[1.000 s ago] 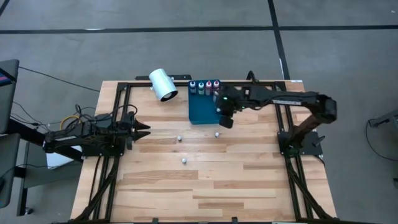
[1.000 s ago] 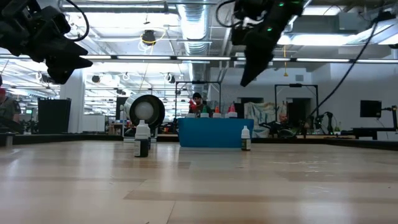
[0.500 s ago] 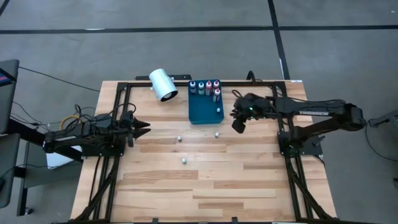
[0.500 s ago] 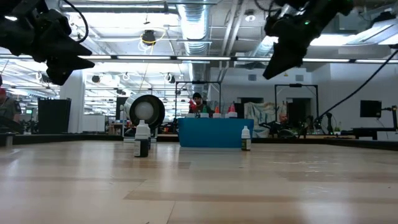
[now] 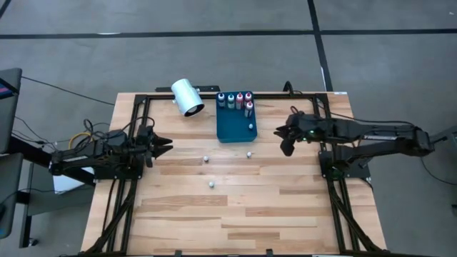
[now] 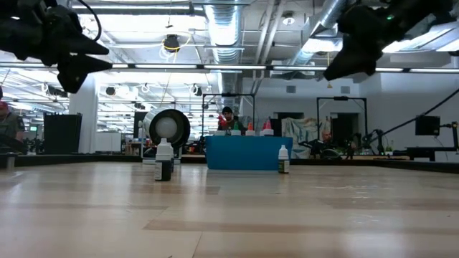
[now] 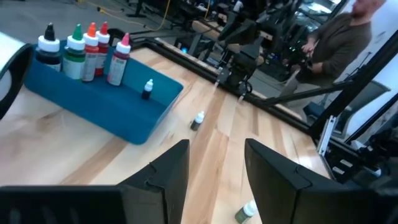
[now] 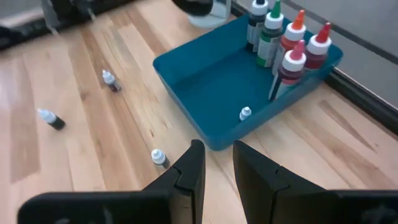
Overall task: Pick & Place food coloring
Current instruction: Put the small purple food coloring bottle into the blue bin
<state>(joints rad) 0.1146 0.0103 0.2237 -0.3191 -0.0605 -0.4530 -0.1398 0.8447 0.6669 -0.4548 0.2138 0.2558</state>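
Since a second ago the right gripper (image 5: 283, 140) has pulled back from above the blue rectangular plastic tray (image 5: 230, 128) and now hangs off the tray's right side, above the light wooden plank table (image 5: 250, 207); jaws slightly parted, nothing between them.

Left gripper (image 5: 166, 146) waits well left of the tray, above the table; jaws spread, empty.

White cylinder (image 5: 187, 97) lies on its side just left of the tray's far corner.

Three tiny white-capped bottles outside the tray: one (image 5: 206, 158) near its front left corner, one (image 5: 212, 185) farther out in front, one (image 5: 249, 153) just off its front right corner.

Inside the tray: row of coloured-top food coloring bottles (image 8: 283, 37) along the far wall, with one tiny white-capped bottle (image 8: 245, 113) at the front right.
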